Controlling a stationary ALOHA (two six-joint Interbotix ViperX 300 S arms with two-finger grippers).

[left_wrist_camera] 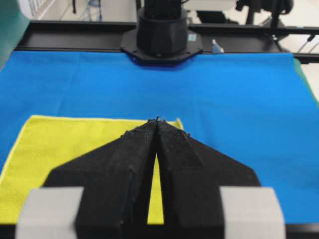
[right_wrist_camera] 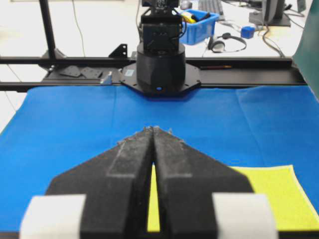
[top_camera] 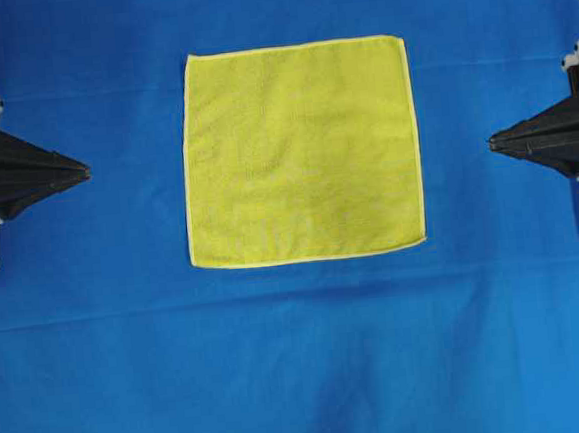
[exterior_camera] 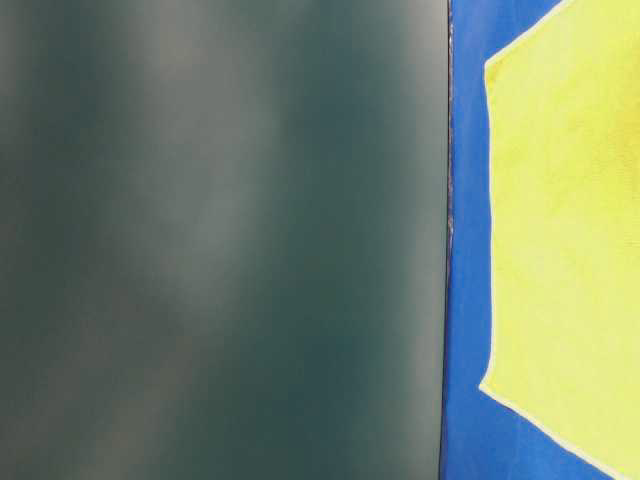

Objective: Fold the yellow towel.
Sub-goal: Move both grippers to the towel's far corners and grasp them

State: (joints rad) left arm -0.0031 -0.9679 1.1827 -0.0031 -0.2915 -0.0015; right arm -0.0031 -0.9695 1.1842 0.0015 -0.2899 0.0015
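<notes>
So we've got the blue table cover [top_camera: 101, 372] filling pretty much the whole overhead view, and on it just one yellow towel [top_camera: 301, 153], lying flat and fully spread, square-on, a bit toward the far side of the middle. No fold in it yet as far as we can see, so we'd say the job hasn't started.

Handling-wise, we reckon it's light, soft and floppy, fuzzy microfibre with a thin paler hem. It'll drape and sag the moment it's lifted, and it probably drags a little on the cloth under it rather than sliding clean. Best place to grab, in our opinion: the corners or the hem, one per arm on the same edge, then carry that edge over to the opposite one.

Two arms, one each side. The left gripper [top_camera: 83, 171] sits well apart from the towel's left edge, tips pressed together, nothing in them. Same deal with the right gripper [top_camera: 493, 141] on the other side: closed up, empty, pointing in at the towel.

The table-level view is mostly blocked by a blurry dark panel [exterior_camera: 220, 240].
</notes>
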